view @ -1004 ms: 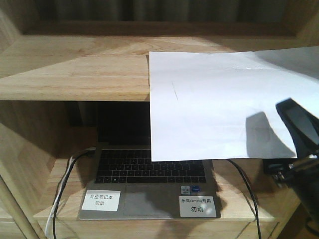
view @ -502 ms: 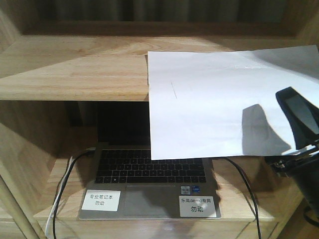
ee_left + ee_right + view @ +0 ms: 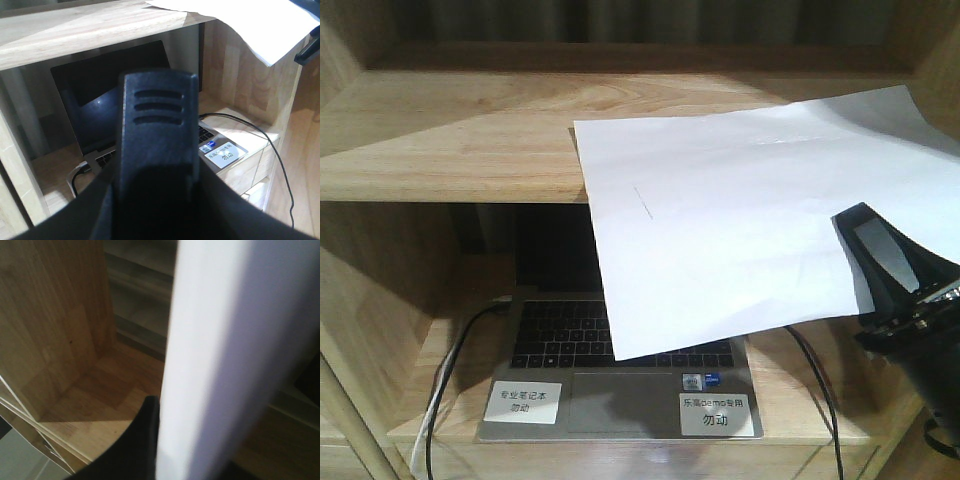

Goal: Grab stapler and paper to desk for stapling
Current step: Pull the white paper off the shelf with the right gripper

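The white paper [image 3: 720,220] hangs tilted off the front of the upper shelf board, covering part of the laptop screen. My right gripper [image 3: 876,258] is shut on its lower right corner. In the right wrist view the paper [image 3: 225,340] runs up from the jaws as a blurred white band, with one dark finger [image 3: 135,445] pressed against it. In the left wrist view a black stapler [image 3: 157,125] with three slots stands upright, and my left gripper [image 3: 157,212] is shut on it. The paper's corner [image 3: 250,25] shows at top right. The desk is out of view.
An open laptop [image 3: 620,350] with two white labels sits on the lower shelf. Black and white cables [image 3: 445,370] run at its left, and a black cable [image 3: 820,390] runs at its right. The pale wood shelf board [image 3: 450,140] and side walls enclose it.
The paper has swung and slid left and down off the shelf, its left edge now further left and tilted. The right gripper has moved left with it.
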Robot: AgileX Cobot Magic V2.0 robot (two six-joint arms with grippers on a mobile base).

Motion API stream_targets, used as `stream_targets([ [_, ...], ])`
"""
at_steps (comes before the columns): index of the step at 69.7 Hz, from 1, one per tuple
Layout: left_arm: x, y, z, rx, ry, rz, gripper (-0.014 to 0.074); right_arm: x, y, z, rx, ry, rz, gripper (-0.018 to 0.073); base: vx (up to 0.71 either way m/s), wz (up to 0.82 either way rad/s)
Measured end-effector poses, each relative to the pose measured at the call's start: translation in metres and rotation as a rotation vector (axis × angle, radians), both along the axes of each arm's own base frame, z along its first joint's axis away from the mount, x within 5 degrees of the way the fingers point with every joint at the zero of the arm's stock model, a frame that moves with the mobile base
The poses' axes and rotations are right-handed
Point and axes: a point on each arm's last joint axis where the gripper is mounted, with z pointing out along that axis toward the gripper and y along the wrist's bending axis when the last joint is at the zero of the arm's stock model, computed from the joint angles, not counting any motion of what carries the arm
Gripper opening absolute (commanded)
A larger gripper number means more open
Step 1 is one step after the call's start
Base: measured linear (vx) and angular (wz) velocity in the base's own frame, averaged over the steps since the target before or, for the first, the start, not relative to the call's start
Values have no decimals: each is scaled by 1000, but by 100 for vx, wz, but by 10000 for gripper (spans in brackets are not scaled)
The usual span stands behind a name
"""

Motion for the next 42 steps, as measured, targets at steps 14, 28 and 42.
stream_targets([
  [14,0,0,0,0,0,0,-6,-1,2,0,-4,-2,20,-9,0,0],
  [28,0,0,0,0,0,0,-6,-3,5,0,-26,-11,63,-8,0,0],
  [42,0,0,0,0,0,0,-6,-14,4,10,-23,-75,95,-8,0,0],
])
